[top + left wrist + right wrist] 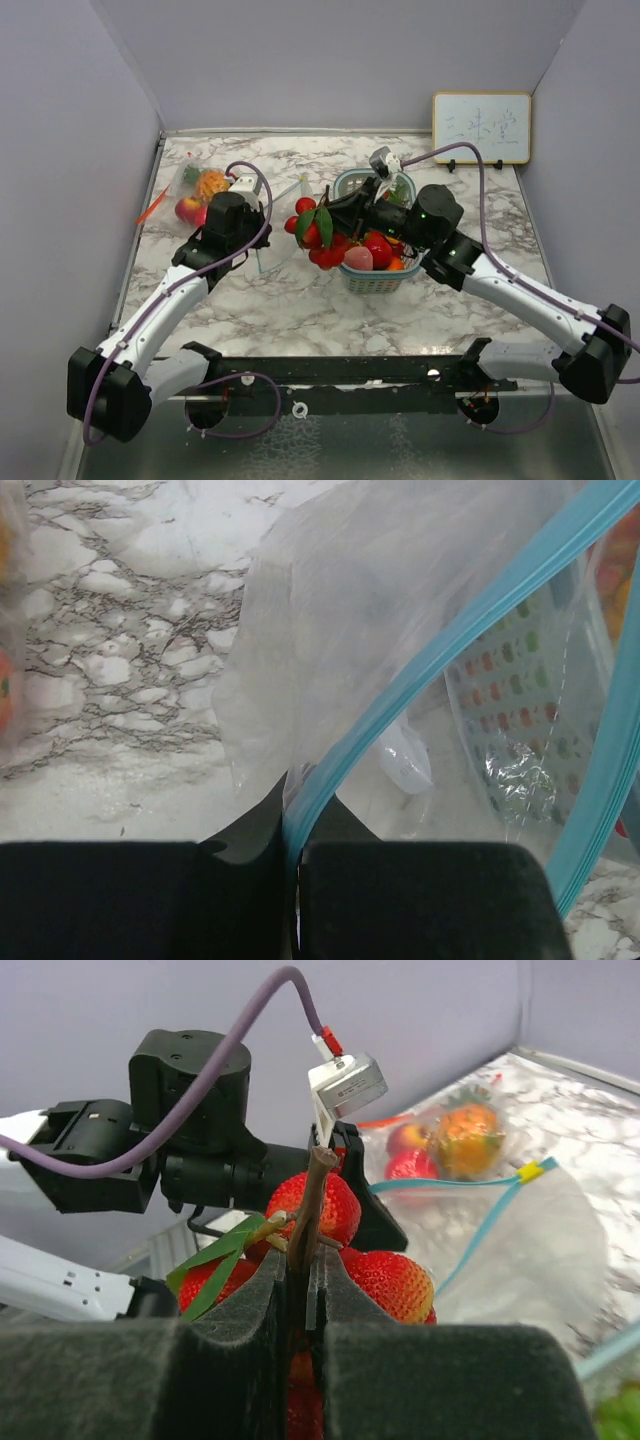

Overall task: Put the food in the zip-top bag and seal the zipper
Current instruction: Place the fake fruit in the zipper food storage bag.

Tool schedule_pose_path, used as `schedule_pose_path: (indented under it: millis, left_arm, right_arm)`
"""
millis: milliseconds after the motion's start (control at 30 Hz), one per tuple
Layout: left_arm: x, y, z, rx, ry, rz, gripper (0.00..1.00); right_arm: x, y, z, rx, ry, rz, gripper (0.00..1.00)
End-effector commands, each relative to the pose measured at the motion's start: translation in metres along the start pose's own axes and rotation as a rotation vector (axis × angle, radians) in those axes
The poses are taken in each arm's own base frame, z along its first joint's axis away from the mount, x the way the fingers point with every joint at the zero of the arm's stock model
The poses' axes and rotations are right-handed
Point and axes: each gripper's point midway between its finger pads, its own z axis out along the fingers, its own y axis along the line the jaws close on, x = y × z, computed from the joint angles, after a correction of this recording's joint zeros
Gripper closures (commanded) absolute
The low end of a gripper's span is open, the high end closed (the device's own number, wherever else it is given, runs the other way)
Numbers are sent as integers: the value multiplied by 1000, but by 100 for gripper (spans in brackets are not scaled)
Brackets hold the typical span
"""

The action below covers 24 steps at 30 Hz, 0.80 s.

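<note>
My left gripper (243,203) is shut on the blue zipper edge (330,780) of the clear zip-top bag (380,630), holding its mouth up. An orange (211,184) and red fruit (189,210) lie inside a separate bag at the left. My right gripper (335,215) is shut on the brown stem (312,1200) of a strawberry bunch (318,240) with green leaves, held between the basket and the bag mouth. In the right wrist view the strawberries (400,1282) hang around the fingers, with the bag (520,1240) beyond. A pink peach (358,259) and red pepper (378,246) sit in the teal basket (375,280).
A small whiteboard (481,127) stands at the back right. Grey walls close in the marble table (300,310) on three sides. A black rail (340,372) runs along the near edge by the arm bases.
</note>
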Motion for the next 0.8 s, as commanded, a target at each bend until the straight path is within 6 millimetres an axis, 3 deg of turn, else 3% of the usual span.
schedule_pose_path:
  millis: [0, 133, 533, 767]
  left_arm:
    - [-24, -29, -13, 125, -54, -39, 100]
    - [-26, -37, -16, 165, -61, -61, 100]
    - [-24, -44, -18, 216, -116, -157, 100]
    - [-13, -33, -5, 163, -108, -168, 100]
  right_arm:
    - [-33, 27, 19, -186, -209, 76, 99]
    - [-39, 26, 30, -222, -300, 148, 99]
    - [-30, -14, 35, -87, -486, 402, 99]
    - [-48, 1, 32, -146, -545, 437, 99]
